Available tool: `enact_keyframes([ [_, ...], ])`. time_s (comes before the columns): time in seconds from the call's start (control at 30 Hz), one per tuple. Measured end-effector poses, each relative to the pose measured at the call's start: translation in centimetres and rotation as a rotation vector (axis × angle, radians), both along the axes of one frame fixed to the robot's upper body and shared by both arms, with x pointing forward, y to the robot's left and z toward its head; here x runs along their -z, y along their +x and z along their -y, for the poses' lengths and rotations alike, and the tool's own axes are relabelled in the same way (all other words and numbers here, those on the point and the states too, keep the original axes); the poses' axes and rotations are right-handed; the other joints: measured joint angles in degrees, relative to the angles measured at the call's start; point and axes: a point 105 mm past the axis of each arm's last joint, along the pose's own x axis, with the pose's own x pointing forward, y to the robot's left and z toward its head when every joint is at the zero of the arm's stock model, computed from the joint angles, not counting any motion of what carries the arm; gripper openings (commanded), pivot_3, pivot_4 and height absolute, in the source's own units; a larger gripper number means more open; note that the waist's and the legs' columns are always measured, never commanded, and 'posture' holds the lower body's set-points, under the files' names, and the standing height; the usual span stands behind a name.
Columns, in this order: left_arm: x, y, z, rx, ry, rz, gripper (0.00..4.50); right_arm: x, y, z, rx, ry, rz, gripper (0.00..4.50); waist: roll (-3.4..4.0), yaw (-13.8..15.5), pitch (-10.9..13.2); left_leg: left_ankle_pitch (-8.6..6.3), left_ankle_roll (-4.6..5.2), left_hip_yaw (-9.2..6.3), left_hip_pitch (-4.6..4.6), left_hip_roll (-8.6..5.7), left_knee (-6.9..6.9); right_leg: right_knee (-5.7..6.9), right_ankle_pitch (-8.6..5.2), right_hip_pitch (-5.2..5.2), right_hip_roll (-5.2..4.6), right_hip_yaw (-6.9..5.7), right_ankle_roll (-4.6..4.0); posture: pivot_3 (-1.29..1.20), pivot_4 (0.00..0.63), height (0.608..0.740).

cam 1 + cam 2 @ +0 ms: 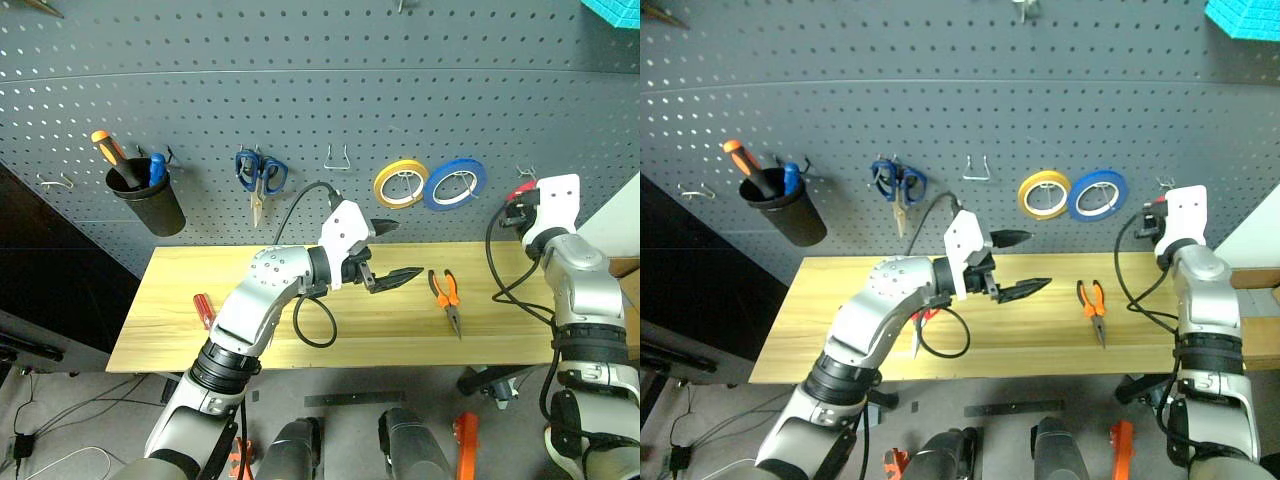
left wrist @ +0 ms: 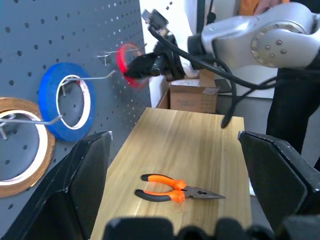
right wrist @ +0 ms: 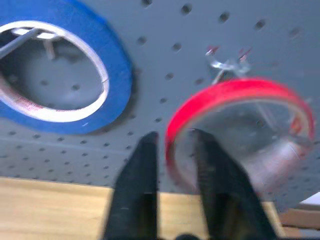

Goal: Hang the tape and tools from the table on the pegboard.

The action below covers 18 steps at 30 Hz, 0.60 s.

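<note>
Left gripper (image 1: 390, 254): black fingers spread wide, empty, above light wooden table (image 1: 180, 300). Right gripper (image 3: 172, 150): fingers slightly parted astride thin red tape ring (image 3: 235, 95) at dark perforated pegboard (image 1: 300, 80); grip undeterminable.

No legible txt, labels, brands or nos. anywhere: tape rolls, tools, cup, cardboard box by the pegboard (image 1: 300, 90) all unreadable or unmarked.

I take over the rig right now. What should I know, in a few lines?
Left gripper: open, empty, above the table.
Right gripper: at the pegboard, with the red tape at a hook; I cannot tell if it hangs free yet.
Still on the table: pliers, red screwdriver.
Left to do: confirm the tape, then hang the tools.
</note>
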Motion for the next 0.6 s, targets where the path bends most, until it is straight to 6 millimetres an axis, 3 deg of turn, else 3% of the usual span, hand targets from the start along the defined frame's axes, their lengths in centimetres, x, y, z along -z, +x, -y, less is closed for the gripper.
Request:
enact_keyframes([
  [0.23,3.0,1.1,-4.2,-0.096,0.168,-0.008,4.37,3.9,-4.3,-4.3,-0.099,-0.017,-0.131,4.48,0.06,-0.54,0.01,0.0,-0.01,0.0,0.03,0.08,0.0,0.05,-0.01,-0.07,0.04,0.05,0.0,-0.21,0.202,0.74],
  [0.33,4.1,1.4,-6.0,-0.124,0.238,-0.02,4.37,5.7,-5.1,-5.7,-0.093,0.026,-0.227,4.48,0.06,-0.53,0.01,0.03,0.01,0.0,0.04,0.08,0.08,0.04,0.01,-0.05,0.04,0.04,0.06,-0.21,0.203,0.74],
  [0.47,4.9,2.6,-9.7,-0.2,0.328,-0.032,4.37,9.5,-5.6,-7.8,-0.061,0.108,-0.427,4.48,0.07,-0.54,0.02,0.11,0.02,-0.04,0.07,0.13,0.07,0.06,0.04,-0.06,0.05,-0.01,0.12,-0.2,0.201,0.74],
  [0.6,4.7,3.0,-10.4,-0.211,0.334,-0.033,4.37,11.7,-3.8,-8.8,-0.02,0.144,-0.55,4.48,0.08,-0.56,0.03,0.15,0.06,-0.01,0.05,0.06,0.07,-0.02,0.21,-0.06,0.03,0.0,0.01,-0.19,0.199,0.74],
])
